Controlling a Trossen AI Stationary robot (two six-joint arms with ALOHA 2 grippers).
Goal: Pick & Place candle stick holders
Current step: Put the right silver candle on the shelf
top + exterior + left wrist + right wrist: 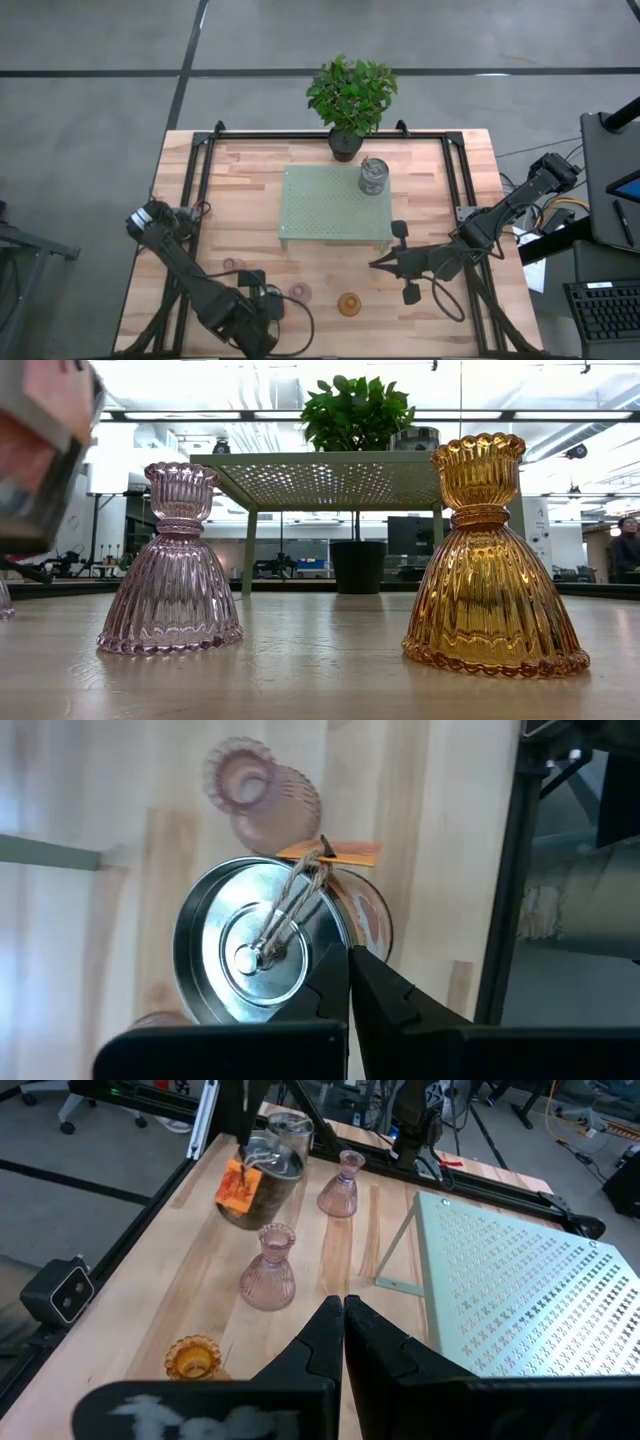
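My left gripper (262, 305), at the table's near left, is shut on a silvery metal holder (255, 955) that carries twine and an orange tag (236, 1188). Two pale pink glass holders (233, 265) (299, 291) and an amber one (348, 303) stand upright on their wide bases on the table near it. Another silvery holder (373, 177) stands on the green perforated stand (320, 205). My right gripper (375, 263) is shut and empty, just off the stand's near right corner, pointing toward the table's left. My left gripper pinches the silvery holder at its rim (340, 945), on one side, between its two fingers (400, 1000). The fingers come from above. In the right wrist view the holder (262, 1170) hangs tilted below the fingers, clear of the table.
A potted green plant (350, 95) stands at the table's far edge behind the stand. Black rails (200, 170) run along the table's left, right and far sides. The amber holder (490, 560) and a pink one (172, 565) stand close to the low camera.
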